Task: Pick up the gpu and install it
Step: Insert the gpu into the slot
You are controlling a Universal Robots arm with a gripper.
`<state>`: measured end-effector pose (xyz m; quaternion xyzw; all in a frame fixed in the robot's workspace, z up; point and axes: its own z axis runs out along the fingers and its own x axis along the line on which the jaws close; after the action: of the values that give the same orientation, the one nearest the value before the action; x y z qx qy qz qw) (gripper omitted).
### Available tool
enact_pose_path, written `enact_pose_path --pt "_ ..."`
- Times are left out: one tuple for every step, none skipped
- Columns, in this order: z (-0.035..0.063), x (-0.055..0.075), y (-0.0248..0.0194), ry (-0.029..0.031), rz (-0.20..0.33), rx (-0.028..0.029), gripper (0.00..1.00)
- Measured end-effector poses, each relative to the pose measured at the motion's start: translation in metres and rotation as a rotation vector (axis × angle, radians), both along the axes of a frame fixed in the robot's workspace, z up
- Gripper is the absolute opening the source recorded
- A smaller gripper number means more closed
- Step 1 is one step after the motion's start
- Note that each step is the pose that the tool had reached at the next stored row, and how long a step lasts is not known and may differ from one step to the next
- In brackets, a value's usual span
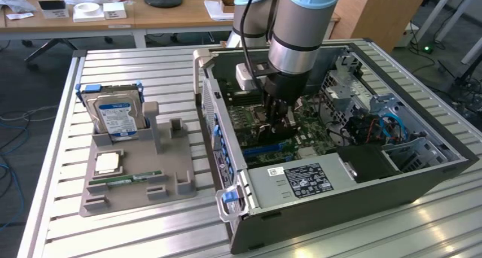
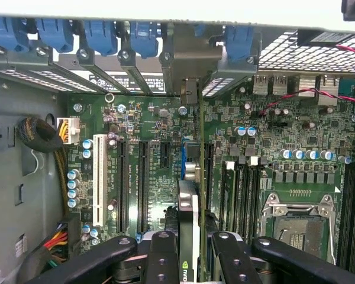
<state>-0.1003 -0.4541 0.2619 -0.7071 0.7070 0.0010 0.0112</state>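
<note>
On the exterior view's left, the grey moulded holder (image 1: 177, 184) sits on the ribbed aluminium table (image 1: 150, 77), with the hard drive (image 1: 117, 117) upright in it. Across to the open steel case (image 1: 421, 173): the gripper (image 1: 277, 118) is down inside. Its black fingers (image 2: 163, 254) are partway closed and pinch the thin gpu (image 2: 188, 231) edge-on over the green motherboard (image 2: 136, 118). Long black slots (image 2: 143, 183) crowd close alongside.
</note>
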Motion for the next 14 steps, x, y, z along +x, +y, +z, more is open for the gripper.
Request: enact_pose_path --pt "-0.0004 0.0 0.0 -0.0001 0.0 0.0002 0.27" --pt "-0.0012 0.0 0.0 -0.0002 0.0 0.0005 0.27" --pt "-0.0019 0.0 0.0 -0.0001 0.0 0.0002 0.27" --pt "-0.0025 0.0 0.0 0.0 0.0 0.0001 0.27" --pt "-0.0032 0.0 0.0 -0.0001 0.0 0.0002 0.27" --pt "-0.0037 0.0 0.0 0.0 0.0 0.0001 0.27" --pt "-0.0041 0.0 0.0 0.0 0.0 0.0001 0.27" --pt "-0.0046 0.0 0.0 0.0 0.0 0.0001 0.27" --pt "-0.0052 0.0 0.0 0.0 0.0 0.0001 0.27" --pt "-0.0055 0.0 0.0 0.0 0.0 0.0 0.27" --pt "-0.0055 0.0 0.0 0.0001 0.0 -0.0002 0.27" --pt "-0.0055 0.0 0.0 0.0001 0.0 -0.0002 0.27" --pt "-0.0056 0.0 0.0 0.0001 0.0 -0.0002 0.27" --pt "-0.0056 0.0 0.0 0.0 0.0 0.0 0.27"
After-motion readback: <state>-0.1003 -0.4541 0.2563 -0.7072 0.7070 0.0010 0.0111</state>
